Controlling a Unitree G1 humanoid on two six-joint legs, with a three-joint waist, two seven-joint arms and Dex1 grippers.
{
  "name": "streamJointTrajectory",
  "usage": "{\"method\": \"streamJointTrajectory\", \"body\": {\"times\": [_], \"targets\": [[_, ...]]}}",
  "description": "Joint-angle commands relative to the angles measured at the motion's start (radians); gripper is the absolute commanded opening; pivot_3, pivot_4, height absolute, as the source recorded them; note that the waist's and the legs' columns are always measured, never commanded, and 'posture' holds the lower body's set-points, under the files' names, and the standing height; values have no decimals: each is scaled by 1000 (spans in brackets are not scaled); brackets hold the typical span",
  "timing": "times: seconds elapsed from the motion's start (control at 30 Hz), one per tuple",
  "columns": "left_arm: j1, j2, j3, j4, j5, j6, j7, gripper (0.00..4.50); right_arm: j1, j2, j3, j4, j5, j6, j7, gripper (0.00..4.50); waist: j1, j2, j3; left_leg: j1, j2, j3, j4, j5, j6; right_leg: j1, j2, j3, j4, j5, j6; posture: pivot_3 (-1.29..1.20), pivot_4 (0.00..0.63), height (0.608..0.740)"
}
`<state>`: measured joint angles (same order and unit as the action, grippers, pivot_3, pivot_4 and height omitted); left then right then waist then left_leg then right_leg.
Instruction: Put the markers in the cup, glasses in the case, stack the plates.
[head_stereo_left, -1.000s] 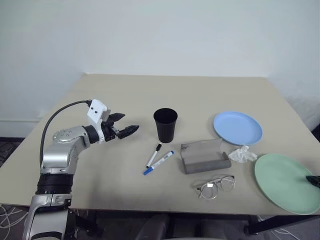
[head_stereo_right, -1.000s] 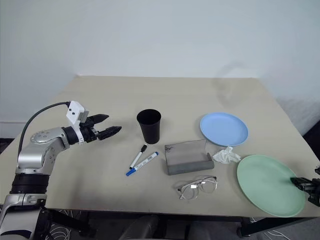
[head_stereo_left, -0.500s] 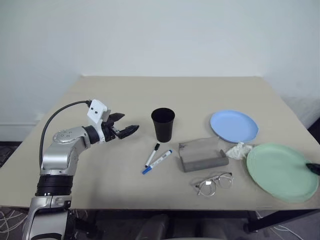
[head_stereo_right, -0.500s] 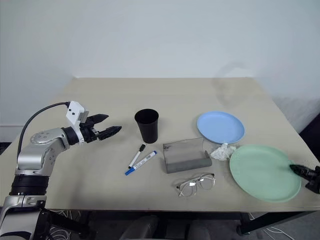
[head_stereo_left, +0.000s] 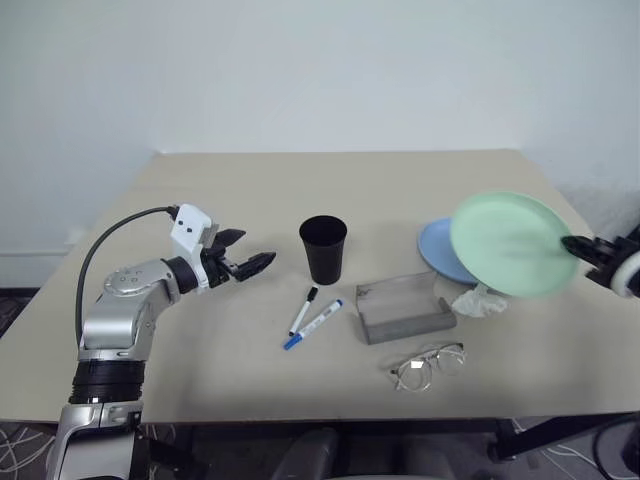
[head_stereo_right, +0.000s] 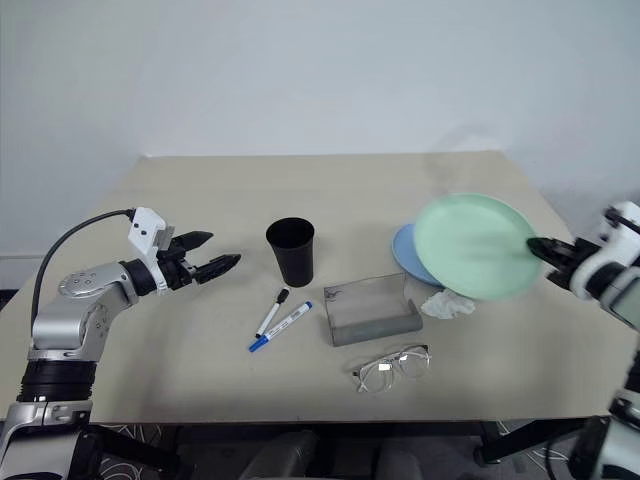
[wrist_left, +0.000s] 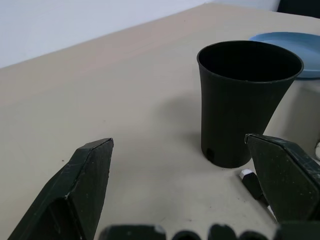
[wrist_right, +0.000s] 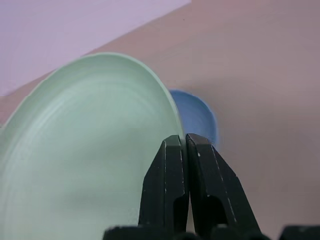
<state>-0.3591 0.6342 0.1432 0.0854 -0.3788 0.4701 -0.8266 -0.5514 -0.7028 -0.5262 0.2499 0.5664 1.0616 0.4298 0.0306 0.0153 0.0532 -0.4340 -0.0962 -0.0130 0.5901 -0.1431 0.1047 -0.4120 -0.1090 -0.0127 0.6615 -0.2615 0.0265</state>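
Over table, R side: right gripper (head_stereo_right: 545, 250) pinched tight on rim of green plate (head_stereo_right: 472, 245), plate held in the air, tilted, face toward camera, partly above blue plate (head_stereo_right: 403, 252).
Blue plate: flat on table (head_stereo_left: 200, 400), R of cup (head_stereo_left: 323, 249), behind tissue (head_stereo_left: 478, 300).
Step in hand (my read): stack green on blue.
How to do well: level plate first; centre it over blue one; lower till rims nest, then let go. Keep far edge off tissue and case (head_stereo_left: 403, 310). Thin rim pinch, so plate may swing or slip; go slow.
Green plate axis: round, no long axis; tilted w/ far edge high, pinched edge at R.
L side: left gripper (head_stereo_left: 252, 265) spread wide, holding nothing, hovers above table, pointing at cup.
Markers: black-cap marker (head_stereo_left: 306, 309) and blue-cap marker (head_stereo_left: 314, 325) lie side by side near cup, long axes diagonal.
Glasses (head_stereo_left: 430, 365): on table, just in front of case, not yet stowed.
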Motion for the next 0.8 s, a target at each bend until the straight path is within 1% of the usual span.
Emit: {"method": "streamJointTrajectory", "body": {"times": [0.03, 0.13, 0.2, 0.3, 0.53, 0.8], "targets": [[6, 8, 42, -54, -24, 6, 18, 4500, -112, 58, 18, -13, -46, -8, -158, 65, 6, 0, 0, 0, 0, 0, 0, 0, 0, 0, 0, 0, 0, 1, 1, 0, 0, 722], [18, 10, 51, -70, -30, 13, 28, 4500, -161, 126, 36, -5, -77, -25, -246, 65, 16, -1, 0, 0, 0, 0, 0, 0, 0, 0, 1, 0, -2, 13, 3, 0, 0, 722], [27, 12, 59, -81, -34, 17, 35, 4500, -183, 169, 38, 7, -91, -41, -296, 65, 23, -1, 0, 0, 0, 0, 0, 0, 0, -1, 2, 0, -3, 13, 3, 0, 0, 722], [36, 13, 67, -91, -35, 22, 43, 4500, -195, 205, 38, 39, -114, -71, -348, 65, 25, -1, 0, 0, 0, -1, -1, 0, 0, -3, 4, 0, -3, 14, 5, 0, 0, 722], [42, 20, 76, -100, -42, 26, 53, 4500, -189, 228, 16, 102, -143, -114, -425, 65, 20, -1, 0, 0, 0, 0, 0, 0, 1, -3, 6, 1, -4, 15, 5, 0, 0, 722], [31, 20, 73, -88, -41, 19, 52, 4500, -183, 238, -4, 144, -151, -150, -471, 65, 20, -1, 0, 0, 0, 0, 0, 0, 0, -3, 7, 1, -3, 17, 3, 0, 0, 722]]}}
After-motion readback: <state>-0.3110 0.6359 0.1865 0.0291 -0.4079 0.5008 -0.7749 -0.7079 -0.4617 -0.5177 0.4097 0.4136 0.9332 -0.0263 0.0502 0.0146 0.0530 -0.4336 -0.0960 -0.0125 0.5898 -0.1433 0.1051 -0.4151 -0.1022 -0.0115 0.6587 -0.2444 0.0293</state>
